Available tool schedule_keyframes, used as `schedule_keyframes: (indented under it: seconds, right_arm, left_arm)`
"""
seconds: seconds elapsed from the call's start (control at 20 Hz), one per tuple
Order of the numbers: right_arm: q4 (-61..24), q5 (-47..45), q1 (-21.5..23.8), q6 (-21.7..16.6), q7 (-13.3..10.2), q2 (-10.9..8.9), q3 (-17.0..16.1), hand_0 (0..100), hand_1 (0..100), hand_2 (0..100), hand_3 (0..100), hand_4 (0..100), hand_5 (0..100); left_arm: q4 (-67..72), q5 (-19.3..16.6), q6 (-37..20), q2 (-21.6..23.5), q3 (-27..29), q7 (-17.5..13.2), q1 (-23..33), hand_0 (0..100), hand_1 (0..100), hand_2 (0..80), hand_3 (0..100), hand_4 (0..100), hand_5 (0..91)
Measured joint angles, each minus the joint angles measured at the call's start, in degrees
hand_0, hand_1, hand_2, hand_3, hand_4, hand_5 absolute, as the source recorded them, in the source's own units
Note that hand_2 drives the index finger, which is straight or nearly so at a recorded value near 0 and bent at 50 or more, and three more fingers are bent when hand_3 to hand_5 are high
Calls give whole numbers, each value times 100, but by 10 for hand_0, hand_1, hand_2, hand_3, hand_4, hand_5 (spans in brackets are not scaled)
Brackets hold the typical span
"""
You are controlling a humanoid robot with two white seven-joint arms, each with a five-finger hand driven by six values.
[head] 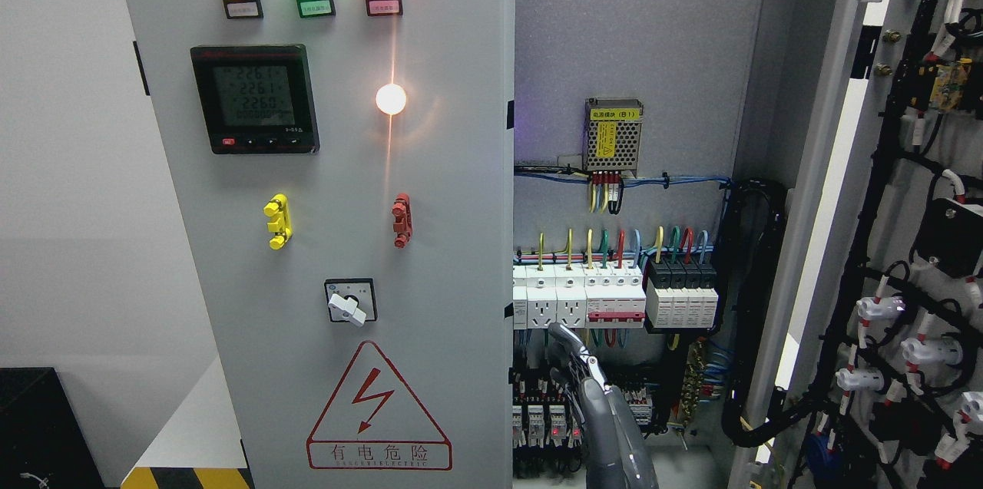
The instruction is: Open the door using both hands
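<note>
Head view, right door (883,243) swung open, one hand (587,389) raised, fingers seemingly extended, holding nothing.

We've got a black box (34,416) bottom left and hazard-striped floor tape (184,477) near the white wall (69,166).

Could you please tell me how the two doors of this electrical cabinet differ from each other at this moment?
The left door faces the camera with its outer side; the right door is swung wide open, showing its inner side. The left door carries indicator lamps, a digital meter, a rotary switch and a warning triangle; the right door shows black cable bundles and white connector backs. Both are grey metal. A robot hand hangs in the opening between them.
</note>
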Motion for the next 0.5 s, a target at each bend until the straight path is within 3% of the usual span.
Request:
schedule_keyframes:
  seconds: [0.5]
  right_arm:
    - [621, -208, -779, 238, 4, 30, -29, 194, 0, 0, 0, 0, 0]
  left_arm:
    - [0, 0, 0, -1, 0, -1, 0, 0, 0, 0, 0, 0, 0]
